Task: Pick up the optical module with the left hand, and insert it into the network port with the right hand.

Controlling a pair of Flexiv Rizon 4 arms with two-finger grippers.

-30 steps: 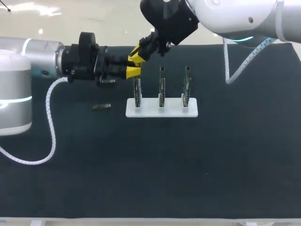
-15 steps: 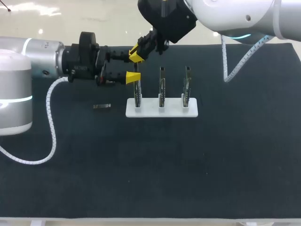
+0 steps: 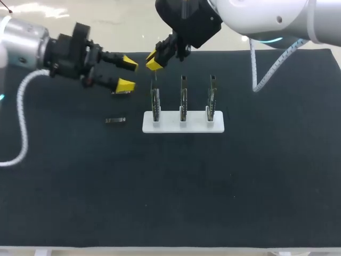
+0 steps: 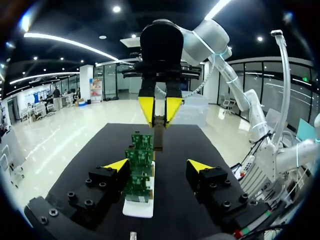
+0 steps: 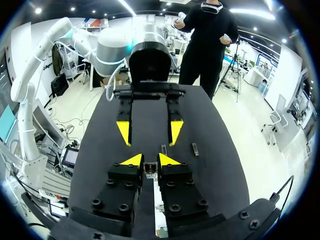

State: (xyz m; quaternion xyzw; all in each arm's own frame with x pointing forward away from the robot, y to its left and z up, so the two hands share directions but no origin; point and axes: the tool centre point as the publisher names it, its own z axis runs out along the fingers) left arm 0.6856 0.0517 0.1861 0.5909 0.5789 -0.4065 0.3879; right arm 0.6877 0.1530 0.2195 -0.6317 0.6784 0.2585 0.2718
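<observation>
The optical module (image 3: 154, 75), a thin dark metal stick, hangs upright from my right gripper (image 3: 153, 60), which is shut on its upper end just above the leftmost board (image 3: 155, 104). In the right wrist view the module (image 5: 150, 168) sits pinched between my right gripper (image 5: 150, 160). My left gripper (image 3: 128, 74) stands open and empty to the left of it, fingers pointing at the boards. From the left wrist view, my left gripper (image 4: 159, 165) is wide apart, and ahead hangs the right gripper (image 4: 160, 109) holding the module (image 4: 158, 136).
Three green port boards stand in a white base (image 3: 183, 127) at mid table. Two spare modules lie on the black mat: one (image 3: 115, 120) left of the base, another (image 3: 122, 92) below my left gripper.
My left gripper opened, let go of the module and drew back to the left. The module stays in my right gripper, which barely moved.
</observation>
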